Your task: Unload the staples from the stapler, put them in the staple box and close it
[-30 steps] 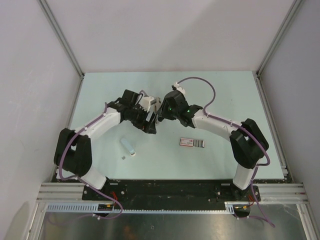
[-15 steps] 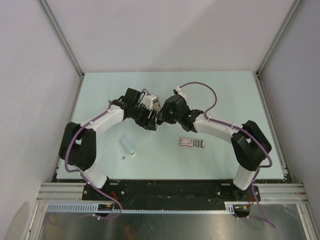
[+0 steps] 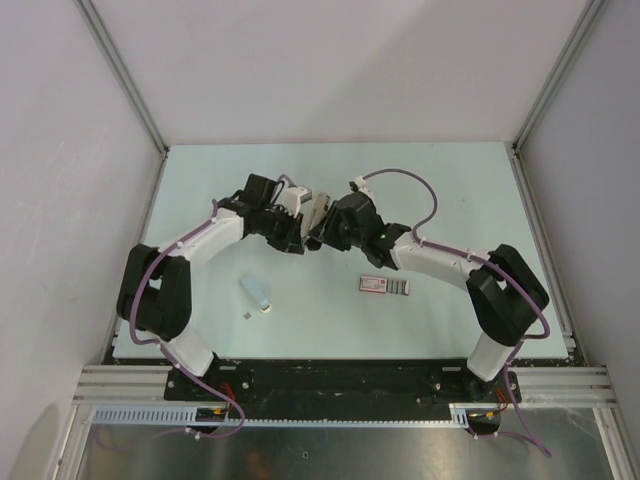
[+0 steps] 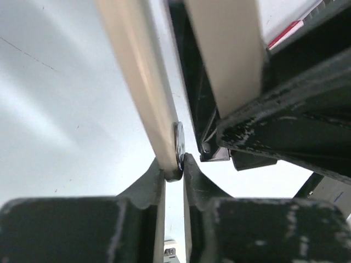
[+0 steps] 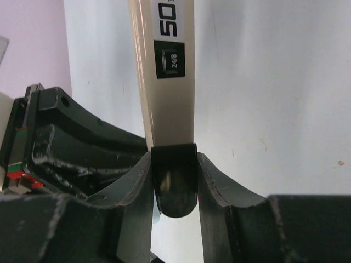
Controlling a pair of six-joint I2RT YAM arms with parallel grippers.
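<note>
Gripping from opposite sides, both arms hold the white stapler (image 3: 315, 212) over the middle of the counter (image 3: 470, 190). The right jaws clamp the dark end of its labelled body. The left jaws pinch narrowly on the tip of a thin cream leaf swung away from that body. A second ago the left jaws stood wide around it. The left arm (image 3: 200, 243) and right arm (image 3: 440, 258) reach inward, elbows bent outward, wrists nearly touching.
</note>
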